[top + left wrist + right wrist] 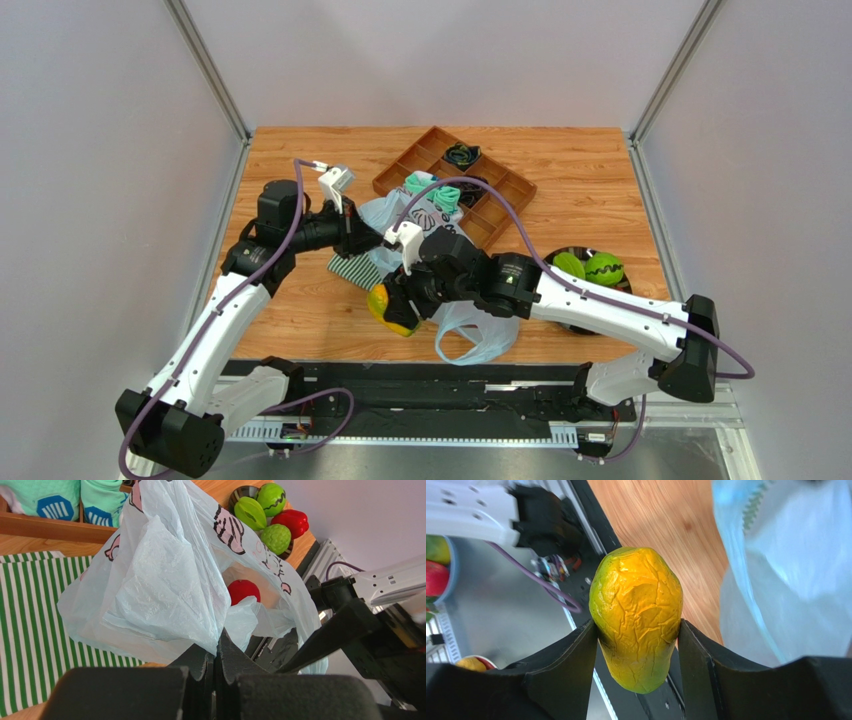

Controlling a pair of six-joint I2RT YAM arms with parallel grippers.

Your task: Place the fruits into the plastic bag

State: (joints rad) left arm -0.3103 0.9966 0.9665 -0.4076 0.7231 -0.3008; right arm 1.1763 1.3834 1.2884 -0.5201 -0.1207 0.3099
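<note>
My left gripper point(218, 647) is shut on a fold of the pale-blue plastic bag point(165, 580) and holds it up; a red fruit point(243, 590) lies inside it. The bag shows in the top view point(475, 330) under both arms. My right gripper point(638, 630) is shut on the yellow-orange mango point(637, 615), seen in the top view point(390, 305) just left of the bag's lower part. A dark bowl point(620, 285) at right holds green fruits point(603, 267); the left wrist view shows green ones point(276, 537) and a red one point(291, 521) there.
A green-and-white striped cloth point(30, 610) lies under the bag. A brown divided tray point(500, 195) at the back holds teal socks point(440, 195) and dark items. The black rail point(420, 385) runs along the table's near edge.
</note>
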